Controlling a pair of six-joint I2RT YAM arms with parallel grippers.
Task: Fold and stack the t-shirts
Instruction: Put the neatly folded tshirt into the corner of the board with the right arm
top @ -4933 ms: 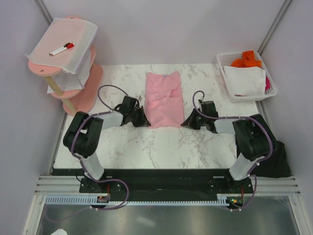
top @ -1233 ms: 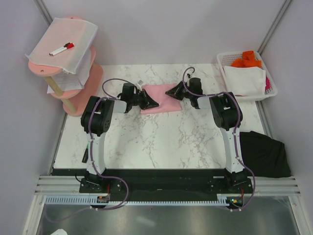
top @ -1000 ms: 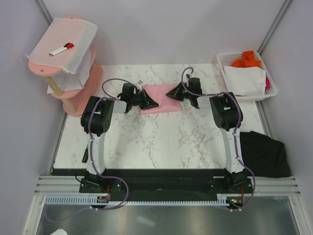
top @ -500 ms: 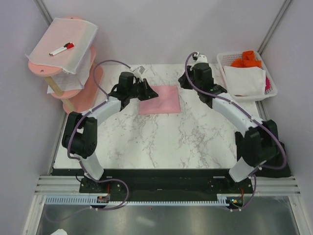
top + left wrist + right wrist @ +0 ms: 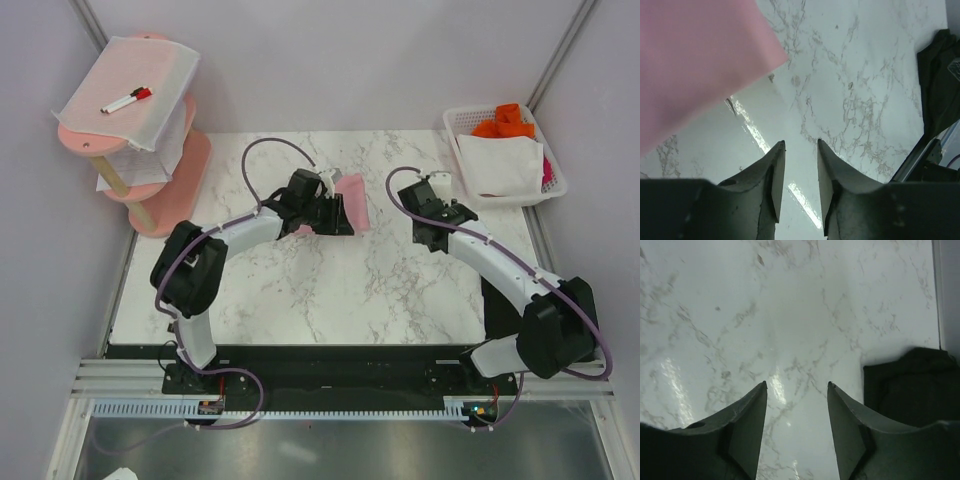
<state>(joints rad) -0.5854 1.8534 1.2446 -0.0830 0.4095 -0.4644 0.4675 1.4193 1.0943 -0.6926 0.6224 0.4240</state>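
The light pink t-shirt [image 5: 352, 200] lies folded into a small rectangle at the middle back of the marble table [image 5: 300, 290]; my left arm covers part of it. In the left wrist view its corner [image 5: 695, 60] fills the upper left. My left gripper [image 5: 340, 222] [image 5: 800, 142] hovers just off the near edge of the pink shirt, open with a narrow gap and nothing in it. My right gripper [image 5: 432, 240] [image 5: 797, 383] hangs open over bare marble to the right of the pink shirt. The black t-shirt [image 5: 500, 310] [image 5: 905, 385] [image 5: 940, 75] lies crumpled at the table's right edge.
A pink tiered stand [image 5: 165, 180] at the back left carries a white mesh sheet [image 5: 125, 85] with a red-capped marker [image 5: 127, 99]. A white basket [image 5: 505, 155] with orange and white cloths stands at the back right. Grey walls close in on both sides.
Both grippers have opened and let go of the pink t-shirt, folded in half beforehand. Both arms have lifted and swung to the right.
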